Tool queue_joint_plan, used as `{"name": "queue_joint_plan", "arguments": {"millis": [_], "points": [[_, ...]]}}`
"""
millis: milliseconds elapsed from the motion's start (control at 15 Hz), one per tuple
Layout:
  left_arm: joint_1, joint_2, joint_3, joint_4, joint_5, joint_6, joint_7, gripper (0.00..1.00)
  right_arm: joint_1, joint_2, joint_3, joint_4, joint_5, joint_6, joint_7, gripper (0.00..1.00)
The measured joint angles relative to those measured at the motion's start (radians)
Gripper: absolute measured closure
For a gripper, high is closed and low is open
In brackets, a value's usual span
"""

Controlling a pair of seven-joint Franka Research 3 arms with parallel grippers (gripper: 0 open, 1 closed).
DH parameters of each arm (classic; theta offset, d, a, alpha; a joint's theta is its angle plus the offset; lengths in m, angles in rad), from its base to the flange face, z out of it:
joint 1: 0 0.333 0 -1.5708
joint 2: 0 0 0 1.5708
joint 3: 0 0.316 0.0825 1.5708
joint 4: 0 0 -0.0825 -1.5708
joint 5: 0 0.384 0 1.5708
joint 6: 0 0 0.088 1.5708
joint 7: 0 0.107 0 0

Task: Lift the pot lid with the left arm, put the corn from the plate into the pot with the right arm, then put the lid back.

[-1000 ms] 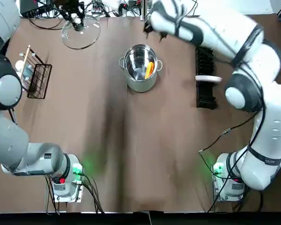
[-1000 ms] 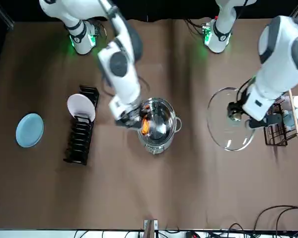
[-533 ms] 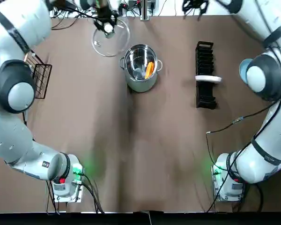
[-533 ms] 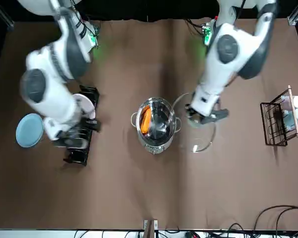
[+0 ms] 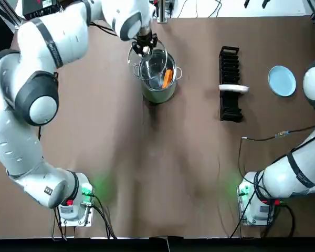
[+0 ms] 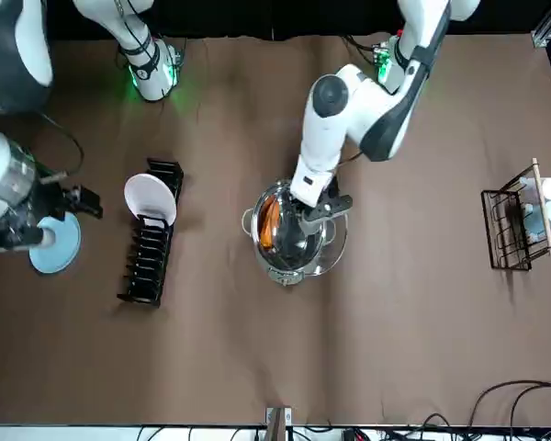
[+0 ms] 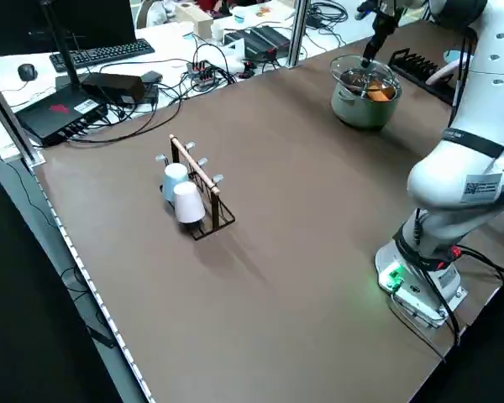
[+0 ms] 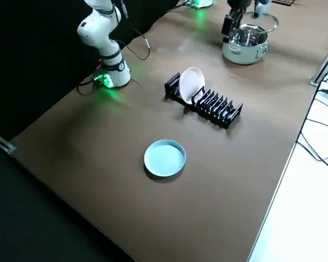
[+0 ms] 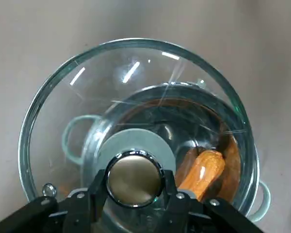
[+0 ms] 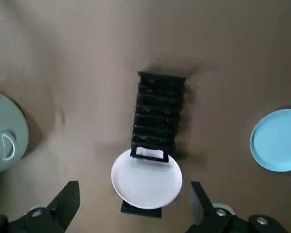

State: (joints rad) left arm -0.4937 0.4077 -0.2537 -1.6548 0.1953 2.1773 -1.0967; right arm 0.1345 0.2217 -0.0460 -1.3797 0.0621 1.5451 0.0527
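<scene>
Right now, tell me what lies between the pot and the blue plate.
The black dish rack, with one white plate standing in it, lies between the pot and the blue plate. The top view shows this.

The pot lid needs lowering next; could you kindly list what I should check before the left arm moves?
1. The corn lies inside the pot: ok.
2. The left gripper is shut on the knob of the lid: ok.
3. The lid is centred over the pot: not ok, offset toward the robot's left.
4. The right gripper is clear of the pot: ok, open above the dish rack.
5. Gap between lid and rim: cannot tell.
</scene>
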Motion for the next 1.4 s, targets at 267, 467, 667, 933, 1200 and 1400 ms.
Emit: {"name": "queue_joint_plan", "arguments": {"millis": [267, 467, 667, 933, 1200, 1400], "points": [[-0.043, 0.032, 0.001, 0.006, 0.017, 0.017, -0.052, 0.5, 0.0, -0.144, 0.007, -0.21, -0.008, 0.135, -0.002, 0.0], [-0.062, 0.033, 0.002, 0.007, 0.017, 0.017, -0.063, 0.5, 0.001, -0.187, 0.015, -0.268, -0.009, 0.139, -0.003, 0.0], [-0.077, 0.043, 0.004, 0.008, 0.017, 0.027, -0.074, 0.5, 0.001, -0.195, 0.014, -0.271, -0.011, 0.119, -0.005, 0.0], [-0.088, 0.072, 0.008, 0.014, 0.046, 0.042, -0.093, 0.5, -0.009, -0.212, 0.01, -0.273, -0.056, 0.112, -0.072, 0.0], [-0.088, 0.088, 0.008, 0.033, 0.092, 0.043, -0.13, 0.5, -0.03, -0.225, 0.006, -0.28, -0.057, 0.097, -0.119, 0.0], [-0.091, 0.091, 0.009, 0.038, 0.095, 0.043, -0.131, 0.5, -0.03, -0.232, 0.007, -0.28, -0.057, 0.049, -0.122, 0.0]]}}
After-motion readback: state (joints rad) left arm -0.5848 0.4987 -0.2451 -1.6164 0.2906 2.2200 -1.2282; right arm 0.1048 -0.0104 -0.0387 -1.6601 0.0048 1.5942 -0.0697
